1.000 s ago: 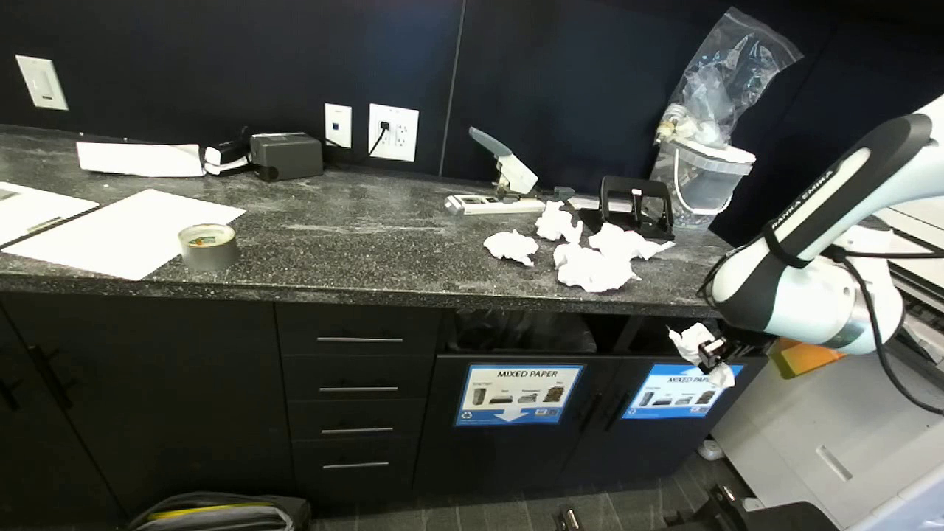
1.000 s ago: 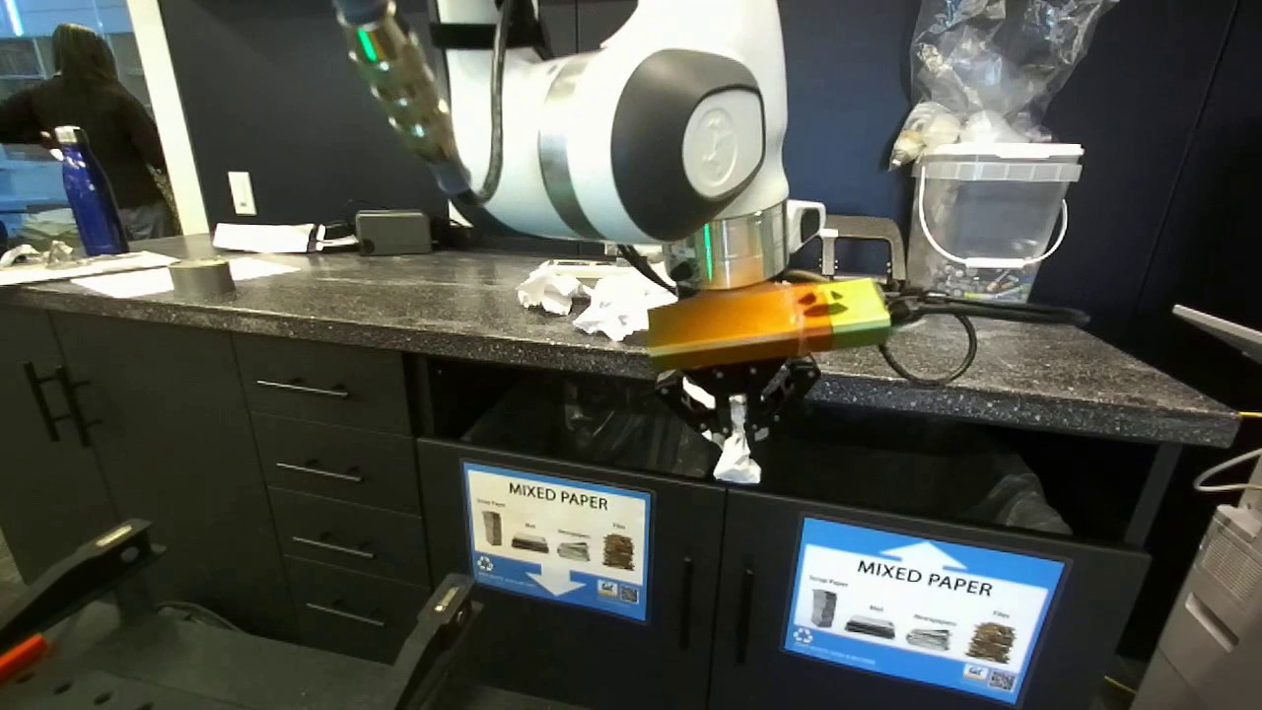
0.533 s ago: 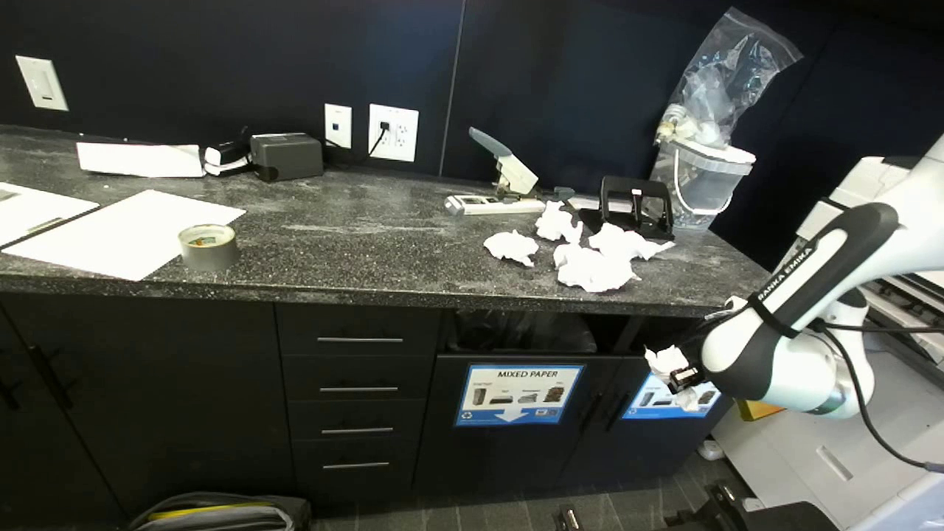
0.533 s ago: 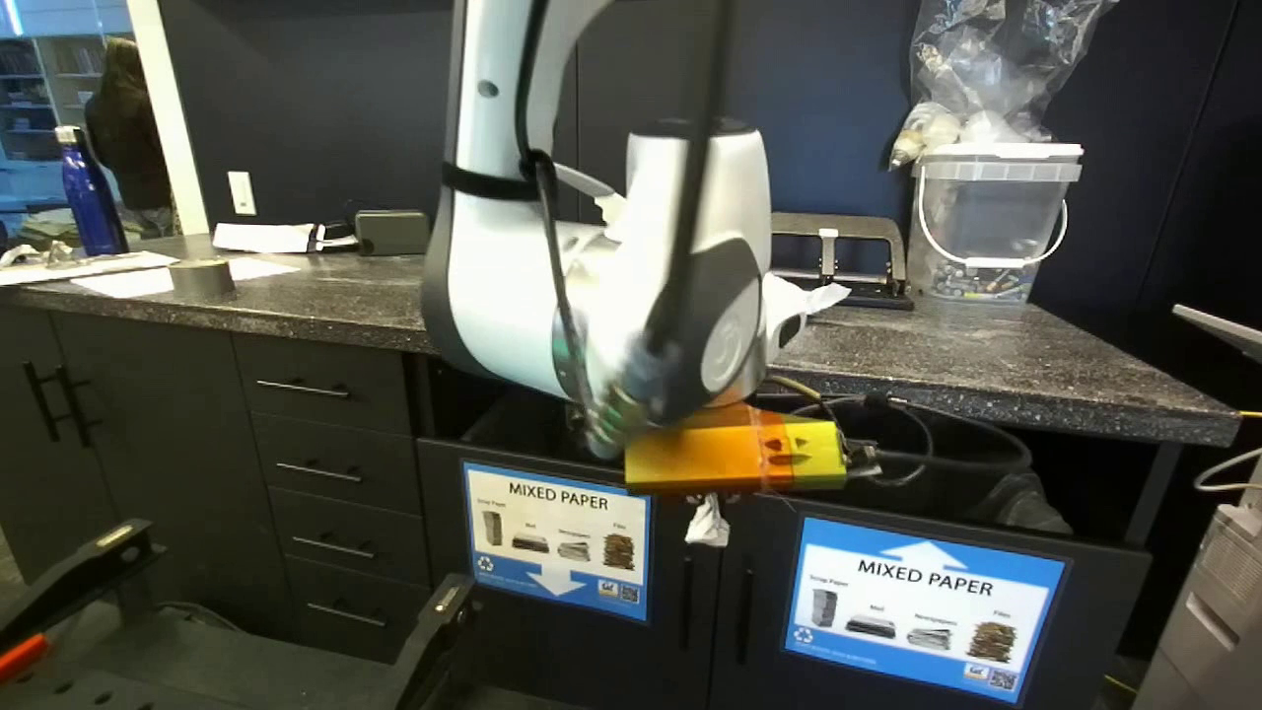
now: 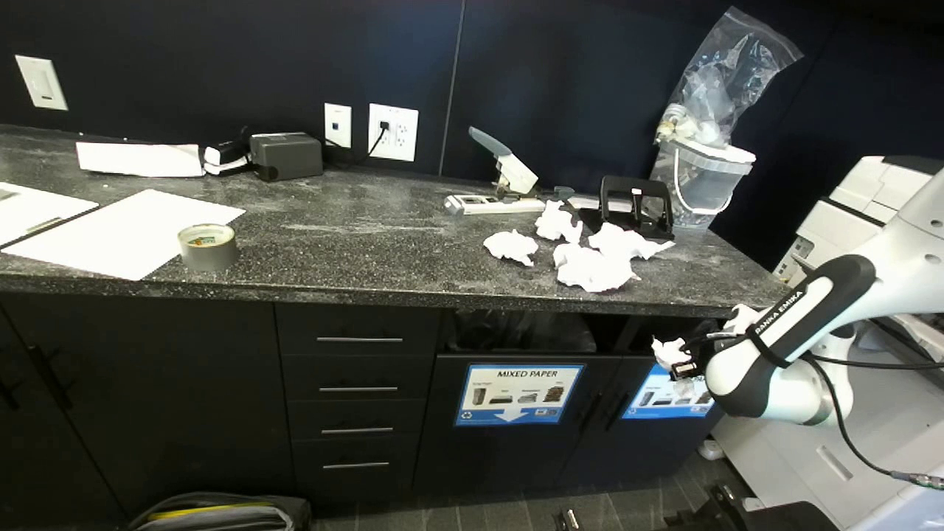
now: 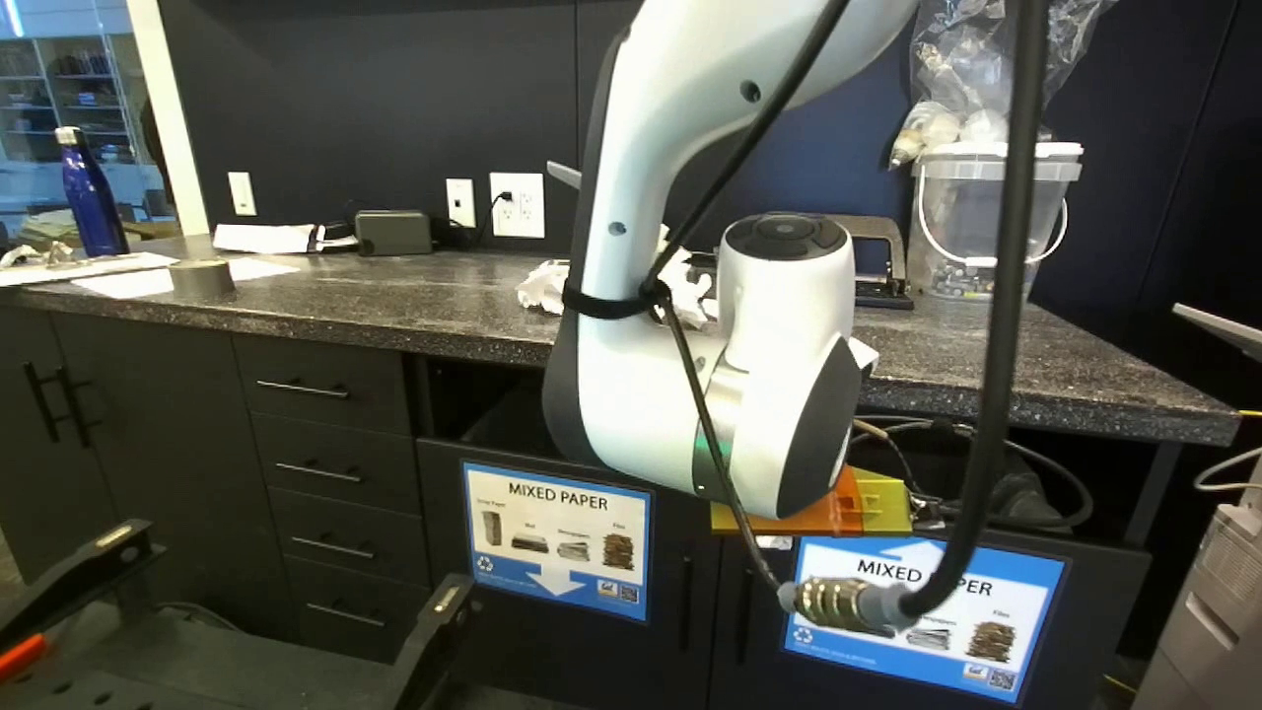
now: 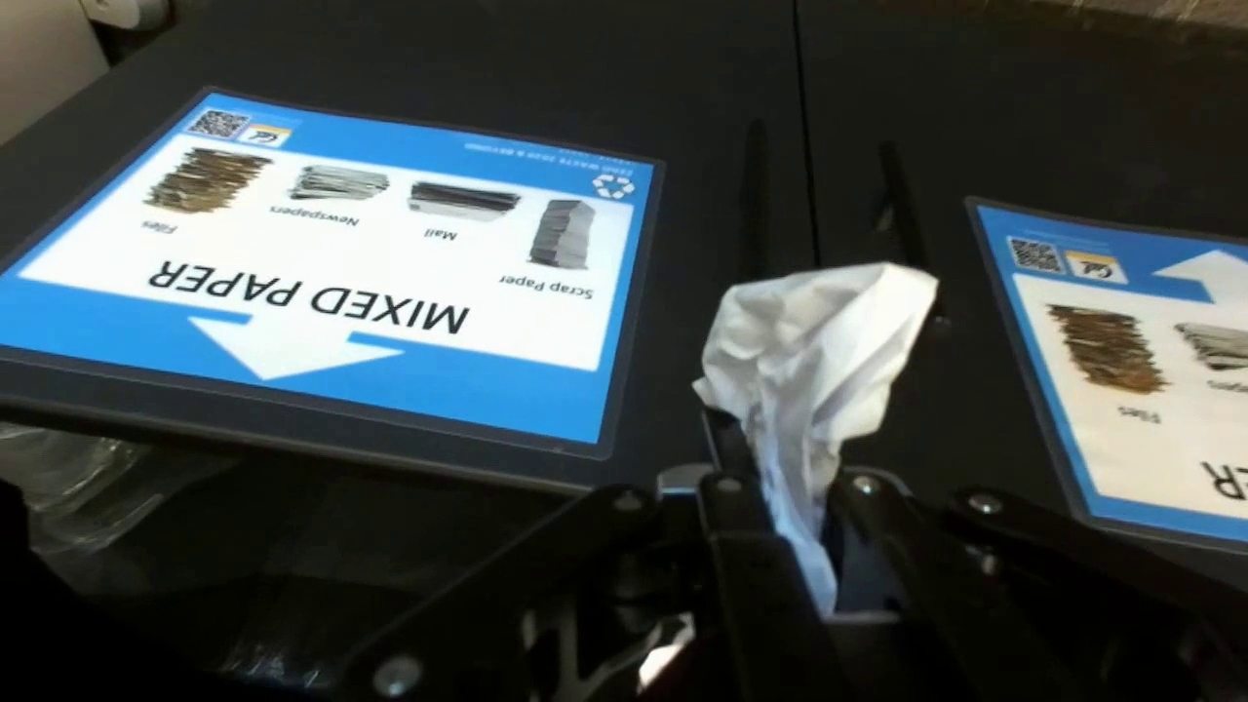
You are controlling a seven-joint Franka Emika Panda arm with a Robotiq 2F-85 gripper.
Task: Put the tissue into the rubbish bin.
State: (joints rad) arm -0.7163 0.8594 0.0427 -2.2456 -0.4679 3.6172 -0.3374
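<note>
- Gripper (image 7: 795,478): fingers (image 7: 756,575) clenched, tissue (image 7: 819,351) pinched between them, crumpled end poking out past the tips.
- Tissue position: in the air, below the level of the counter (image 5: 354,243), towards the right end of the cupboards. Looks to be on the near side of the bin (image 6: 1096,611); exact depth cannot be told.
- Bin taken as the right-hand compartment, the one with the bluer sign (image 7: 336,258). Step, my reading: delivery, drop not yet made.
- Risk: tissue lands on the floor (image 5: 487,516). Cause: letting go here, short of the slot (image 7: 292,536), which opens above the bin's front.
- Risk: wrong compartment. Cause: in the wrist view the tissue lines up with where the two doors meet; slight drift to the scene's left would favour the twin compartment (image 6: 592,661).
- Risk: bump. Cause: counter sits over the slot, and the orange block (image 6: 858,503) adds bulk; going far while too high would likely catch the edge.
- Risk: tissue snags or clings to a finger on release. Cause: light, ragged, loose end.
- Risk: misjudged reach. Cause: arm (image 6: 641,404) hides the fingers in an exterior view.
</note>
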